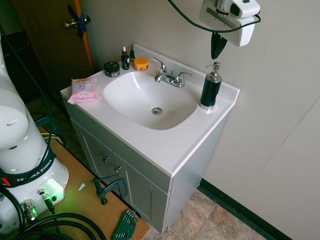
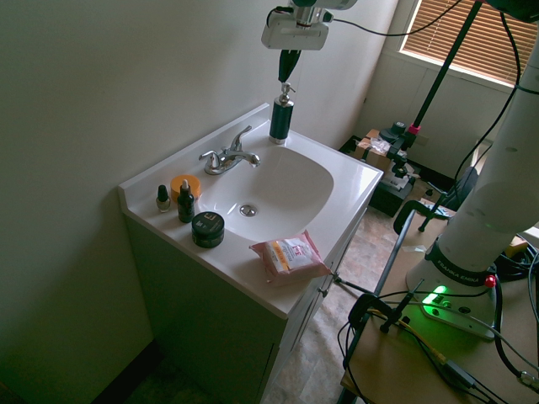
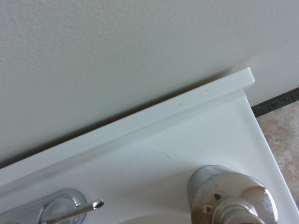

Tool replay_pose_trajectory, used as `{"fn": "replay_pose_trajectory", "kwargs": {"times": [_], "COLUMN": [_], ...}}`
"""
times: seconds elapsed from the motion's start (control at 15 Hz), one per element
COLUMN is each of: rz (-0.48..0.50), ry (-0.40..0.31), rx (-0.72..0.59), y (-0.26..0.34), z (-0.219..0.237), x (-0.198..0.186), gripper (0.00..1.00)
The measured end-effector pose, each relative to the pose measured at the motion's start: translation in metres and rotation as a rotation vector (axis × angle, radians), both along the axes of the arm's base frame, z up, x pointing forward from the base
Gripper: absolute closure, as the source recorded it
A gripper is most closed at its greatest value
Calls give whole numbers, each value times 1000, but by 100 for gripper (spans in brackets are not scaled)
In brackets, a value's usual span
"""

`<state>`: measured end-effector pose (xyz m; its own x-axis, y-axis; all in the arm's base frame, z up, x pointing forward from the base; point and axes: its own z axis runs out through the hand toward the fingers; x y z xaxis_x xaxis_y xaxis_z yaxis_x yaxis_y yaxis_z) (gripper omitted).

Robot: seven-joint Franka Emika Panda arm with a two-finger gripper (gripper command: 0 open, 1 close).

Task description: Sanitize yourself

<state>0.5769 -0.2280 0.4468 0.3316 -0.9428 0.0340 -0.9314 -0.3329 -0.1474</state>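
Two black fingers [image 1: 218, 47] of the end effector [image 1: 218, 54] are pressed together, holding nothing, and point down just above the pump of the soap dispenser [image 1: 210, 89]. That dispenser stands on the white surface [image 1: 170, 145] beside the faucet [image 1: 170, 76] (chrome, behind the basin).

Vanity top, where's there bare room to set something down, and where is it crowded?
The widest bare patch is the front ledge between the basin and the counter's front edge. The strip between faucet and soap dispenser is also free. The far back corner is crowded: jar, dropper bottles, orange tin, with the wipes pack alongside.
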Motion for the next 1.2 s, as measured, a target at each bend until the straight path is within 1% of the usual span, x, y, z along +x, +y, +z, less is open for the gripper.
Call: {"fn": "replay_pose_trajectory", "kwargs": {"times": [0.27, 0.67, 0.87, 1.2], "rz": [-17, -14, -9, -9], "ry": [6, 12, 16, -1], "rx": [4, 9, 7, 12], "y": [-18, -15, -12, -12], "z": [-5, -10, -20, -15], "x": [-6, -5, -3, -3], "gripper": [100, 100, 100, 100]}}
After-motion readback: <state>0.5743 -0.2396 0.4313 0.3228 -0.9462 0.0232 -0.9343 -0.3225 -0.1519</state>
